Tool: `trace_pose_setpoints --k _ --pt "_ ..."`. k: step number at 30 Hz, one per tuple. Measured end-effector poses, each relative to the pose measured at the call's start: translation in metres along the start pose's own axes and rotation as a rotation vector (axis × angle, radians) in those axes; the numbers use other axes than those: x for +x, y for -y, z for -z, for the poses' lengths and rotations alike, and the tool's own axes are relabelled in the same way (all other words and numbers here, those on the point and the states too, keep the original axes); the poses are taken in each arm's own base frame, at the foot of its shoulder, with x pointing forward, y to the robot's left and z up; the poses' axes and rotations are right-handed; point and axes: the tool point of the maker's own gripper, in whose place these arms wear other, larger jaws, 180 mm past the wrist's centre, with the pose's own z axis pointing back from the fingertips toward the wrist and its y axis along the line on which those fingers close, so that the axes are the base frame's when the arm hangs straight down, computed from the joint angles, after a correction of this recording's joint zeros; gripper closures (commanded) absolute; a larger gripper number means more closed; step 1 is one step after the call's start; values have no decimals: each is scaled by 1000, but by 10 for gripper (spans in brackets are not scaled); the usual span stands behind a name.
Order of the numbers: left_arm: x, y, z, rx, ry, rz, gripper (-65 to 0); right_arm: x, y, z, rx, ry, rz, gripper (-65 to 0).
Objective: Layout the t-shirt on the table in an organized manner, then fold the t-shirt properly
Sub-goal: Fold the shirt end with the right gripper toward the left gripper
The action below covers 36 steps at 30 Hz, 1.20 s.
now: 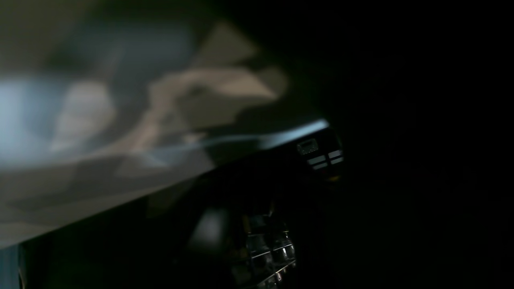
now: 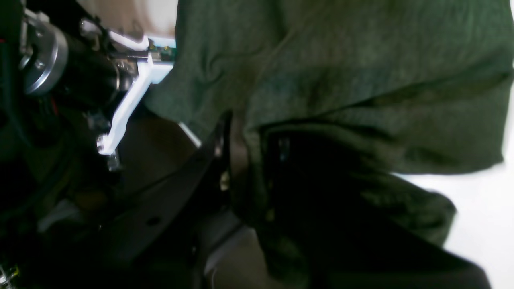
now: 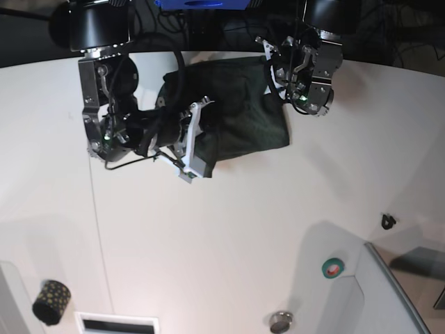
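No text, label, brand or number can be read anywhere.

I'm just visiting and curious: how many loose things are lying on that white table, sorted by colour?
Dark green: 1, the t-shirt
Black with yellow dots: 1, a roll
Teal and red: 1, a tape ring
Silver: 1, a round metal piece
Black: 1, a small clip
Total: 5

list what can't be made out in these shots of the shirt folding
- Left wrist view: almost all dark and blurred; the left gripper's jaws can't be seen.
- Right wrist view: the right gripper is shut on the t-shirt, whose folds bury its fingertips.
- Base view: the right arm covers the t-shirt's near edge, so sleeves and collar can't be told; the small dark item on the table is too small to identify.
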Motion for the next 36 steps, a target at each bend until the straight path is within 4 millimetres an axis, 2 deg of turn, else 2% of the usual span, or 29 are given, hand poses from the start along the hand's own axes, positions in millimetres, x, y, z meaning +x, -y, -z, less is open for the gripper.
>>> trace_pose_setpoints --k 2,11,21,25,26,27,28,29,30,31,32,33,35,36 --pt "0 0 0 -1 0 0 0 2 -8 7 17 -12 -12 -8" --pt "1 0 -1 -1 3 -1 0 16 -23 17 28 -35 -56 -8" --pt "4 -7 -12 28 52 -3 0 -3 -15 40 61 -65 25 -8" --pt "0 -11 -22 28 114 -41 0 1 -12 41 59 -61 26 -8" --pt "6 -14 -34 32 172 -54 0 2 -11 40 56 -59 23 -8" --pt "23 -20 -50 43 282 -67 0 5 -11 39 56 -51 21 -8" --pt "96 -55 -109 203 765 -50 0 4 -10 39 54 -49 22 -8" --pt "138 -67 -181 230 1172 -56 0 3 -11 39 58 -51 25 -8" --pt "146 -68 -218 210 1250 -25 0 0 -10 40 55 -64 25 -8" --pt "146 -80 -232 285 1238 11 0 -2 -10 41 51 -76 24 -8" --pt "143 -91 -228 296 1246 -41 0 3 -12 40 59 -60 23 -8" --pt "128 -94 -190 292 1124 -48 0 9 -12 39 59 -41 18 -8" --pt "89 -80 -112 226 891 -53 0 10 -9 36 51 -23 22 -8" --pt "81 -72 -95 196 858 -54 0 8 -8 37 49 -34 25 -8"
